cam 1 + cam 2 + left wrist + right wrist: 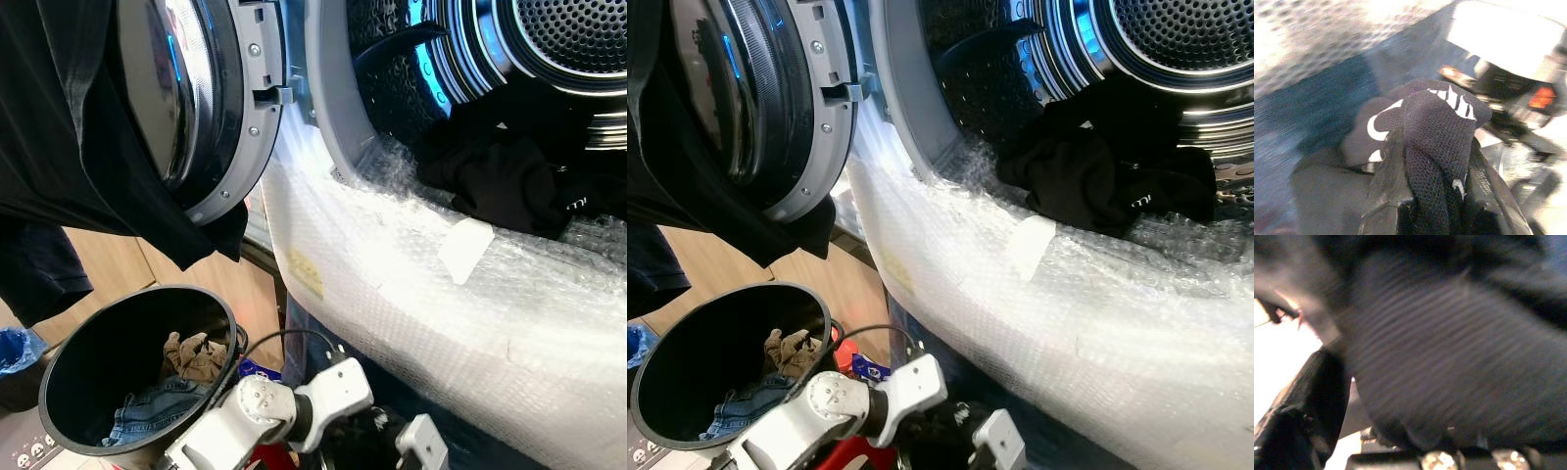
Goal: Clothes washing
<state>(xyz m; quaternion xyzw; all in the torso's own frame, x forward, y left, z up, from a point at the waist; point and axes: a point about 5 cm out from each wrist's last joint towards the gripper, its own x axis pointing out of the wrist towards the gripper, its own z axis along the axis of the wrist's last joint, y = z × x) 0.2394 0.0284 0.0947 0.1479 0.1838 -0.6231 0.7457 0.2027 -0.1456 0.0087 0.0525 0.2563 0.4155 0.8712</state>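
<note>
Two dark garments (509, 181) already lay inside the washer drum (549, 59), loaded for washing; below the drum's wrapped rim, the left gripper (1437, 186) clenched a black sock (1440, 127), seemingly next to go in; more clothes (171, 387) waited in the black bucket (69, 367) beneath the open door (196, 98); whether the right gripper held anything I could not tell.

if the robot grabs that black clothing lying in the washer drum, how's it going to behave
Probably floppy: the black clothing lies crumpled in soft folds at the drum's mouth, so it would likely sag and trail from a grip. It looks dry and thin, so likely light. A hanging end might drag across the bubble wrap covering the washer's front.
</note>
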